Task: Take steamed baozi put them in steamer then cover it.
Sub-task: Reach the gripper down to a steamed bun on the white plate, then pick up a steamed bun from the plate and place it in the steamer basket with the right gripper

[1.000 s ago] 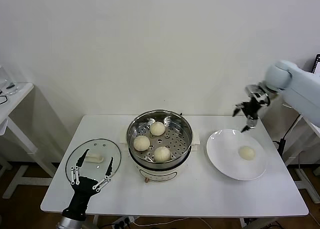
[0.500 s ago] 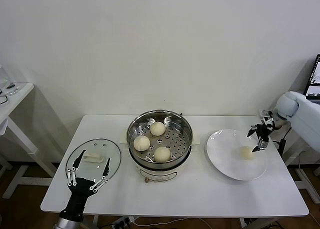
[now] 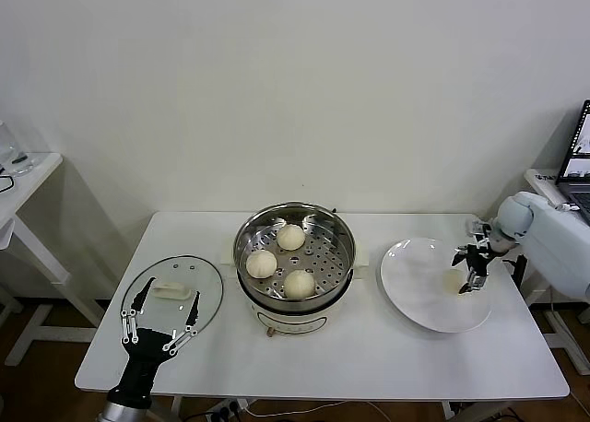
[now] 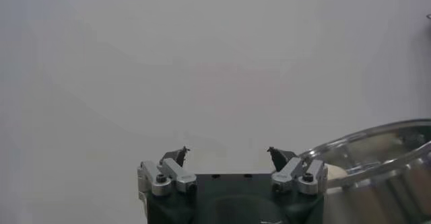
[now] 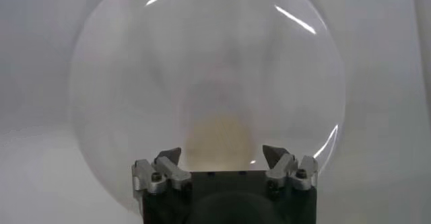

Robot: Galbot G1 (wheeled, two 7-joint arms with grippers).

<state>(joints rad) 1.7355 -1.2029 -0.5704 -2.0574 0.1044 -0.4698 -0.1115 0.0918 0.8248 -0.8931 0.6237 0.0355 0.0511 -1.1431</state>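
White plate [image 3: 419, 298] holds one baozi [image 5: 219, 138] between right pincer [image 3: 468, 272] fingers.

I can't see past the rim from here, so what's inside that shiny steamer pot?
Three baozi sit apart on the steamer's perforated tray. Whatever lies beneath the tray is hidden.

White table [image 3: 369, 353], plain white wall [image 3: 295, 90]

Shiny steel steamer [image 3: 295, 247], glossy white plate [image 3: 415, 298]
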